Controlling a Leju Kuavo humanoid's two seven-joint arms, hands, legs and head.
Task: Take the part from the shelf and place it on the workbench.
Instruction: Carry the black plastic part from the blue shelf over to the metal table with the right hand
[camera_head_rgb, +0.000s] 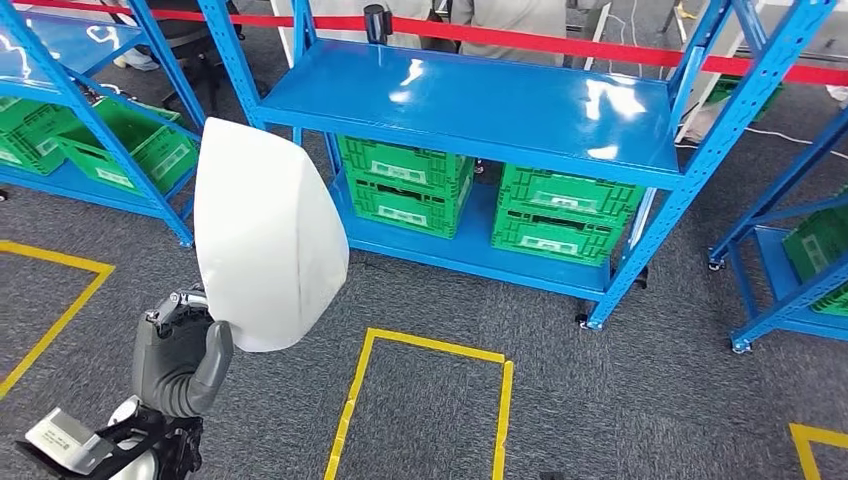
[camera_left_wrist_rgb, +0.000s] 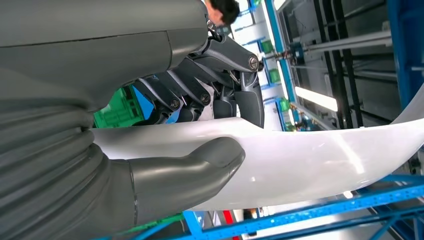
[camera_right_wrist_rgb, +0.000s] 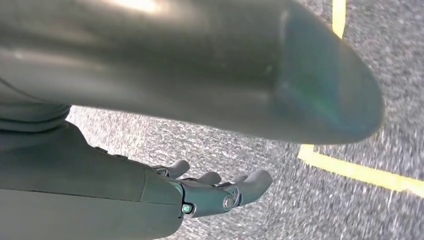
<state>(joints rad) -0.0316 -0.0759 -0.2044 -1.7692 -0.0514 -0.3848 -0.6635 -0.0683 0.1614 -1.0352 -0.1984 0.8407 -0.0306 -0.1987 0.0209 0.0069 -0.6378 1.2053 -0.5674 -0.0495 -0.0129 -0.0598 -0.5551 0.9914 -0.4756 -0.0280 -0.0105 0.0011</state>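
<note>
The left hand (camera_head_rgb: 180, 365) has the white part (camera_head_rgb: 265, 235) clamped by its lower edge, thumb (camera_left_wrist_rgb: 200, 167) pressed flat on one face and the dark fingers (camera_left_wrist_rgb: 250, 107) hooked over the other, so the curved shell stands up in front of the robot, clear of the blue shelf (camera_head_rgb: 470, 105) and held out over the grey carpet. The right hand (camera_right_wrist_rgb: 220, 192) hangs low over the floor with nothing in it, its fingers loosely apart. From where I stand the picking looks done: the part is off the rack and in the carrying stage, with the setting-down not yet begun. Beyond it, the shelf's top deck is bare and shiny, with green crates (camera_head_rgb: 405, 185) stacked on the level below. Yellow tape (camera_head_rgb: 430, 350) marks a box on the floor between the robot and the rack, and a red barrier strip (camera_head_rgb: 560, 45) runs behind. I can't spot a workbench from here, so I'd guess the next move means turning or walking to find it, keeping the grip firm; that smooth shell could slip or swing against an upright.
</note>
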